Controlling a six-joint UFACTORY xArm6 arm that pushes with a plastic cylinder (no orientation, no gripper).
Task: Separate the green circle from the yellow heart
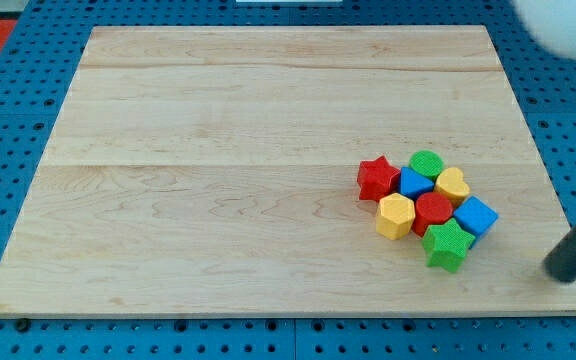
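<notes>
The green circle [427,163] sits at the top of a tight cluster of blocks on the right part of the wooden board [218,150]. The yellow heart [453,185] lies just below and right of it, touching it. My tip [565,272] is at the view's right edge near the bottom, right of and below the cluster, well apart from all blocks.
The cluster also holds a red star [376,178], a blue block [415,183], a yellow hexagon [395,216], a red block [432,212], a blue cube [476,216] and a green star [447,245]. A blurred white object [568,25] is at the top right.
</notes>
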